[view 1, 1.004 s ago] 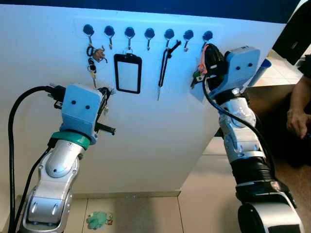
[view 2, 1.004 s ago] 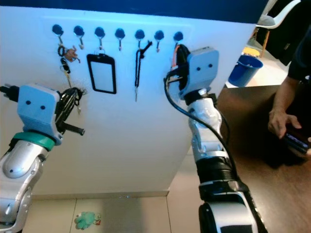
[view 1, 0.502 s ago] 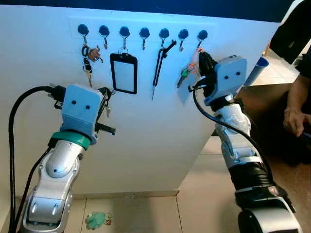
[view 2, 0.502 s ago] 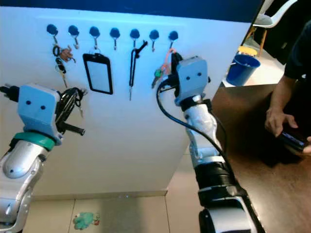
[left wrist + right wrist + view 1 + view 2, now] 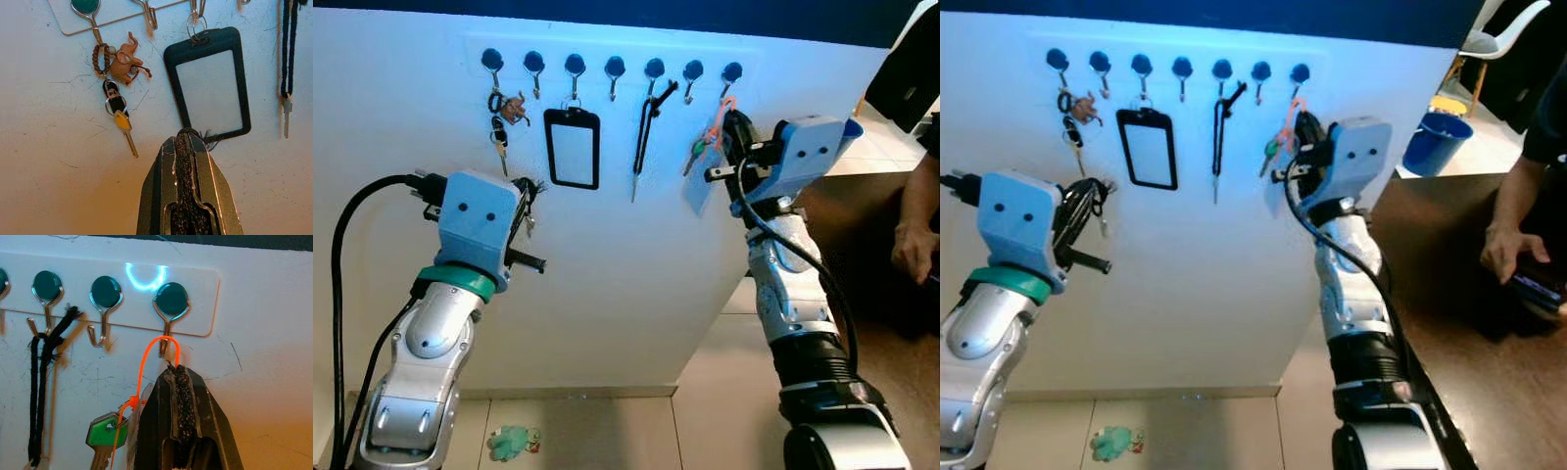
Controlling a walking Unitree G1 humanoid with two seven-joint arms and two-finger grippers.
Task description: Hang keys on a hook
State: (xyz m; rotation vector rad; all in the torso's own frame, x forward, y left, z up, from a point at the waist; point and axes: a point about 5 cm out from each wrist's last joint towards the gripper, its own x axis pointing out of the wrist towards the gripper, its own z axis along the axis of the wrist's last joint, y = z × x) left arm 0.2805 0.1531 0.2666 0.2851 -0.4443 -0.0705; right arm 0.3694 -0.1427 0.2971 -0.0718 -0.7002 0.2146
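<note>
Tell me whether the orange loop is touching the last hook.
Touching. The right wrist view shows the orange loop in front of the hook, the right pincer just below it.

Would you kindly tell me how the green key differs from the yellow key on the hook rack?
The green key hangs by an orange loop from the right gripper, at the rightmost hook; the yellow key hangs below an elephant charm on the leftmost hook. The right gripper is at the green key. Both hang against the white wall.
</note>
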